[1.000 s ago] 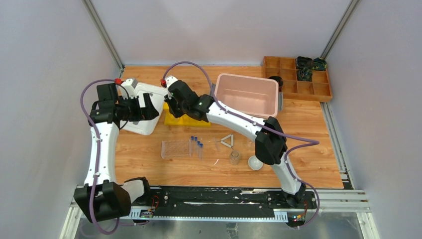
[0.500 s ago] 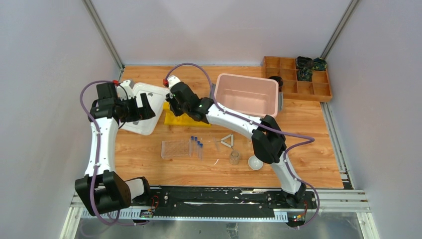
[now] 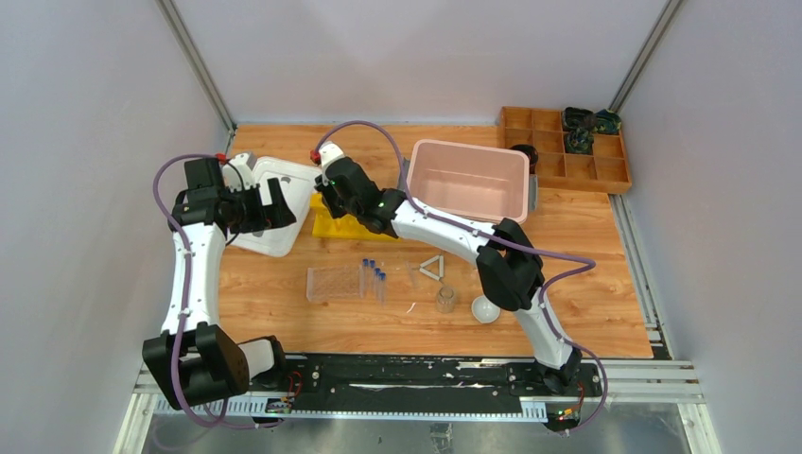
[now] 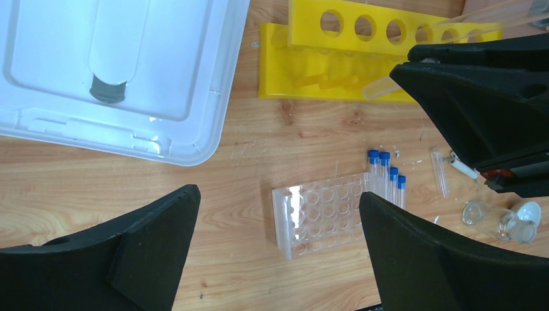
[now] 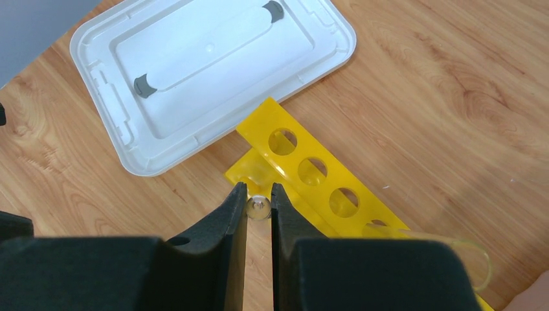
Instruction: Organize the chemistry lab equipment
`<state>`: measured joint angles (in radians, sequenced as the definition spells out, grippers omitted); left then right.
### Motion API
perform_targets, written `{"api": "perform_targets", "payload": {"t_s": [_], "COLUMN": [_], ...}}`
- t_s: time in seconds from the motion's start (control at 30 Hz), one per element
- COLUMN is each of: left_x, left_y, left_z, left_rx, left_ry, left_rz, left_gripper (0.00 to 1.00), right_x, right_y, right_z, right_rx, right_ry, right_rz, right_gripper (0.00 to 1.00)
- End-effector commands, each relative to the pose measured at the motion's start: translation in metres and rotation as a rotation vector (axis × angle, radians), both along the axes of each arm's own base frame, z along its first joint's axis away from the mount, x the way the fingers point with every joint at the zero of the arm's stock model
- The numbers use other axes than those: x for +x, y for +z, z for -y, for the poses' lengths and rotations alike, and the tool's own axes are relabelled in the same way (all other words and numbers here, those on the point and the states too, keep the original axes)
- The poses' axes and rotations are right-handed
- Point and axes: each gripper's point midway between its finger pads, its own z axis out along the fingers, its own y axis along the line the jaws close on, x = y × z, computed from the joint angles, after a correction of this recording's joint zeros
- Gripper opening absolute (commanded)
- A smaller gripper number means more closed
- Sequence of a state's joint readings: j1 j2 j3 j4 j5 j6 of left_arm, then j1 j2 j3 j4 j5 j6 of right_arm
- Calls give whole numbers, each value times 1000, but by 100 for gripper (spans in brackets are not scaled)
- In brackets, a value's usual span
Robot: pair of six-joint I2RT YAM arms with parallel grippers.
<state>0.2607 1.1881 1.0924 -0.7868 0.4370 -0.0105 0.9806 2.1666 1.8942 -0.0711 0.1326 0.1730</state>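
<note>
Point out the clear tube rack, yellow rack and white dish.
clear tube rack (image 4: 322,217), left wrist view, holed top
yellow rack (image 5: 298,155), right wrist view, between holes
white dish (image 3: 485,309), top external view, centre

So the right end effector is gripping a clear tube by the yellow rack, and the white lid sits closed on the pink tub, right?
Not quite. The white lid is off the pink tub, lying on the table left of the yellow rack; the top external view shows the tub open. The right end effector does grip a clear tube by that rack.
</note>
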Motion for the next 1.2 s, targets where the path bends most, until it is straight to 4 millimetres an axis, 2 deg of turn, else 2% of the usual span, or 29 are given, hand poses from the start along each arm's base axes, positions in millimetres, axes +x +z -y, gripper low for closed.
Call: {"api": "perform_targets", "payload": {"t_s": [0.0,0.57,1.17], "left_x": [1,-1,-2], "left_y": [-3,-1,4], "left_z": [-1,0,-1], "left_rx": [-8,0,11], "left_ry": [-7,-30,-33], "left_rz": [1,7,18], "left_gripper": [100,100,100], "right_x": [15,17,16], "right_y": [0,-26,-46], "right_z": [5,0,4], "right_rx": [-8,-40,-85], "right_ry": [-34,-24,-20], "right_rz": [60,40,31], "right_gripper": [0,0,0]}}
